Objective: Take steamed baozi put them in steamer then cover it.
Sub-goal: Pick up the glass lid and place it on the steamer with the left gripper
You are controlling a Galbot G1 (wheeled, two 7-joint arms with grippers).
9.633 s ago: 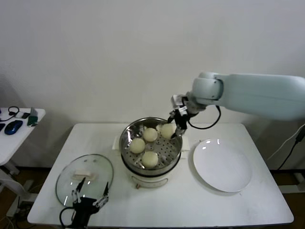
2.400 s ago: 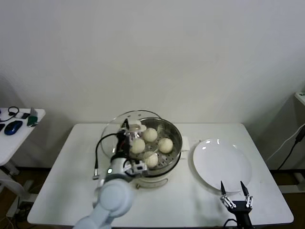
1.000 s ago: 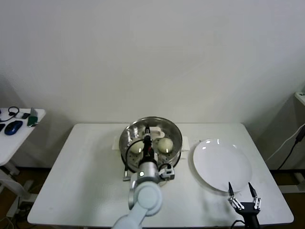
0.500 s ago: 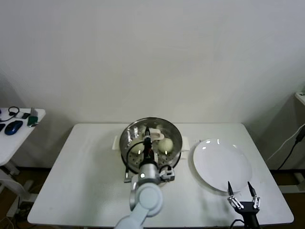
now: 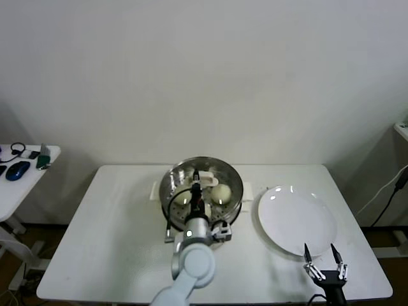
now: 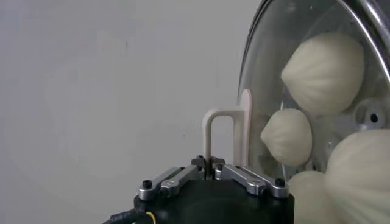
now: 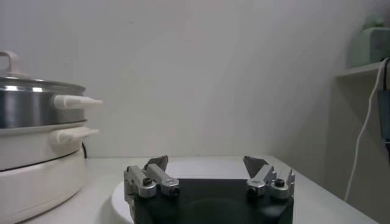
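Observation:
The steamer stands at the table's middle. The clear glass cover lies on top of it, and in the right wrist view it looks level on the rim. My left gripper hangs over the pot's middle, shut on the cover's cream-white handle. In the left wrist view the left gripper pinches one leg of that handle. Several steamed baozi show through the glass, one of them at the pot's right side. My right gripper waits open near the table's front right edge.
A flat white plate lies right of the steamer, just behind the right gripper. The steamer's side handles stick out toward the plate. A small side table with gadgets stands at far left.
Over the last seconds my left gripper carried the cover from the pot's left side to over its middle. In the last second it only settled slightly. The right arm had earlier moved from over the pot down to the table's front right.

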